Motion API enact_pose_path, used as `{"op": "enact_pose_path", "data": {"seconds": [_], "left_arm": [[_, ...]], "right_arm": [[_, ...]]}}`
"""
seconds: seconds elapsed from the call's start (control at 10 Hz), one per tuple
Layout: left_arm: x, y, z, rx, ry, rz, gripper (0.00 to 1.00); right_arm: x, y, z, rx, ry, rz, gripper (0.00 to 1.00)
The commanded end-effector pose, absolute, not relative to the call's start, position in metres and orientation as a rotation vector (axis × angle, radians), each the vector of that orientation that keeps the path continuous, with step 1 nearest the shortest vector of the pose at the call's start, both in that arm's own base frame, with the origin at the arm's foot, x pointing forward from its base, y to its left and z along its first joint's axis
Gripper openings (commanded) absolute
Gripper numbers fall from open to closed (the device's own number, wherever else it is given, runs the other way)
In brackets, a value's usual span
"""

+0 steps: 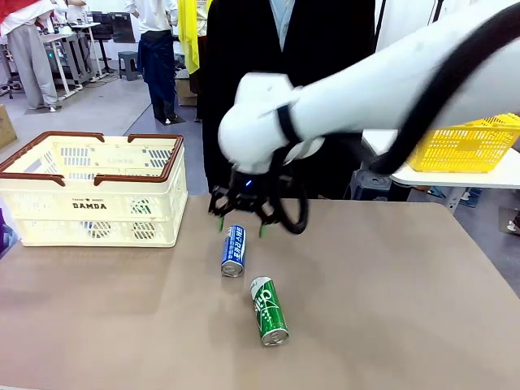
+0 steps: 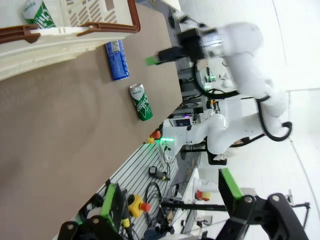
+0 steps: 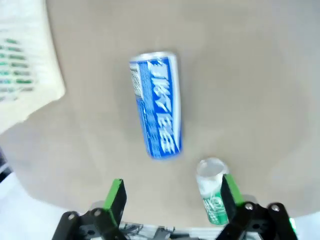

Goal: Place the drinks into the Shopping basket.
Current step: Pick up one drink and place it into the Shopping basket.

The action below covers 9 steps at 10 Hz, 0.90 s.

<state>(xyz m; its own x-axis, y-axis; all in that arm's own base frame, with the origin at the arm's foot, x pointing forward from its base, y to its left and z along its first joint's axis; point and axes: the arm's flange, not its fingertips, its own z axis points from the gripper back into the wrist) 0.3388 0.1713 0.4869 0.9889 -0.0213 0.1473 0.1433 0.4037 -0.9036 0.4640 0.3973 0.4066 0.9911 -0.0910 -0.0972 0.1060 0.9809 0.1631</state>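
Note:
The blue can (image 1: 233, 250) lies on its side mid-table, and the green can (image 1: 269, 311) lies just in front of it, nearer me. My right gripper (image 1: 241, 223) hangs open just above the blue can's far end, holding nothing. From the right wrist, the blue can (image 3: 156, 105) lies ahead of the open fingers and the green can (image 3: 212, 192) sits by the right finger. The cream Shopping basket (image 1: 97, 191) stands at the left. My left gripper (image 2: 170, 200) is open and empty, far from the cans (image 2: 117, 60) (image 2: 141, 102).
A person in dark clothes (image 1: 268, 81) stands at the far edge behind my right arm. A yellow mesh basket (image 1: 467, 142) sits on a white table at the back right. Past the basket's rim (image 2: 75, 30), a green printed object (image 2: 39, 14) shows.

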Motion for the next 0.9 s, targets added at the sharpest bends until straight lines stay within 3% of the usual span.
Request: {"op": "enact_pose_path", "data": {"seconds": [0.0, 0.3, 0.6, 0.8], "left_arm": [[0.335, 0.171, 0.488, -1.152, -0.113, -0.108, 1.00], [0.335, 0.171, 0.488, -1.152, -0.113, -0.108, 1.00], [0.335, 0.171, 0.488, -1.152, -0.113, -0.108, 1.00], [0.335, 0.171, 0.488, -1.152, -0.113, -0.108, 1.00]], "right_arm": [[0.406, 0.271, 0.474, 0.381, 0.140, -0.118, 1.00], [0.354, 0.075, 0.502, 0.835, 0.265, -0.057, 1.00], [0.317, -0.068, 0.477, 1.192, 0.159, -0.055, 1.00], [0.300, -0.113, 0.443, 1.341, 0.002, -0.045, 1.00]]}}
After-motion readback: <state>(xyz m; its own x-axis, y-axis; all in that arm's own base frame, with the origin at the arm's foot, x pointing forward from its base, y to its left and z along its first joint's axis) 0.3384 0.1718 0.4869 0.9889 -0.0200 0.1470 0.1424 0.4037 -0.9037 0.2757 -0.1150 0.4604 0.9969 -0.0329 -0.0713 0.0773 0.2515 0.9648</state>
